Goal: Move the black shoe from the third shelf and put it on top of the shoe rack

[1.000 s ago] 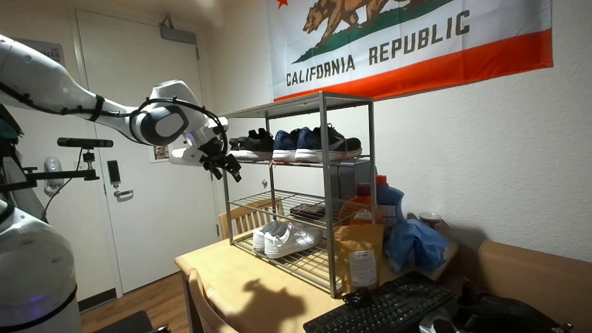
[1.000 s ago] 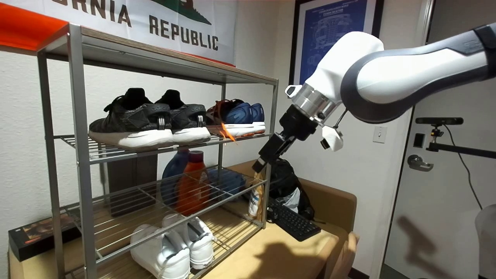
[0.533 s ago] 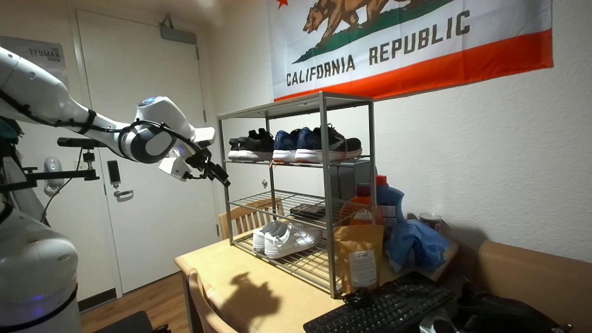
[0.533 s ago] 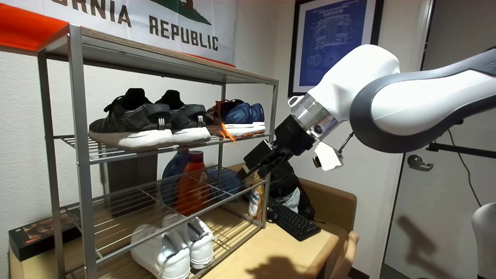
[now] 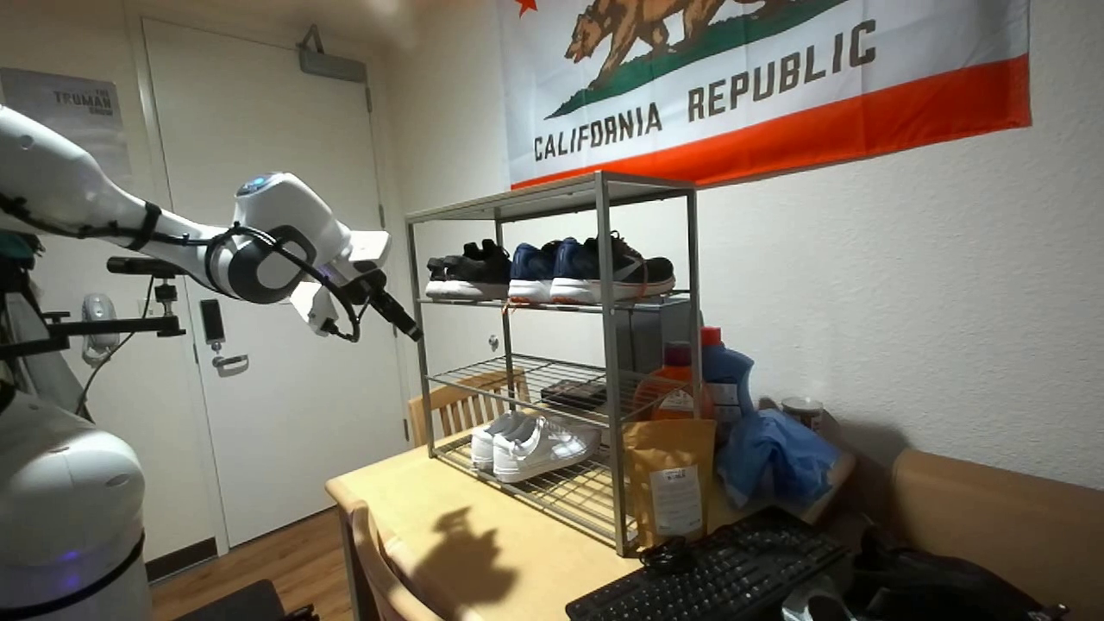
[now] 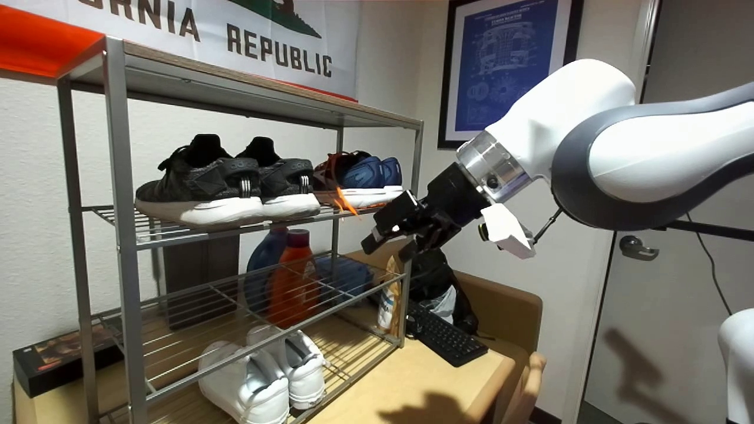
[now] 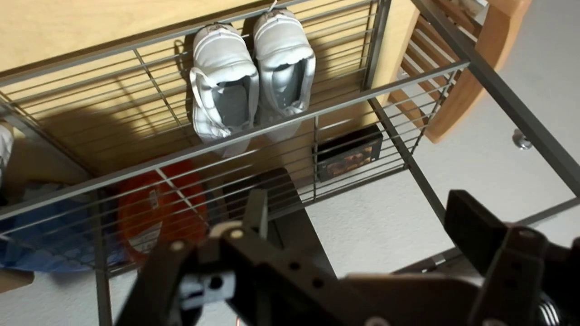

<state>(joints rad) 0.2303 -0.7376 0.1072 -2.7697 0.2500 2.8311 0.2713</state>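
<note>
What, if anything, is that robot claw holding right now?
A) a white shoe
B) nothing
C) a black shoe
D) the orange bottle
B: in the wrist view the gripper stands open with nothing in its grip, and the black shoes sit on the upper wire shelf.

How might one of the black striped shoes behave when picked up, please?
A black striped shoe may give if gripped by its fabric-looking upper, while its thick white sole seems stiffer. Standing flat on that sole, it probably won't roll if nudged.
</note>
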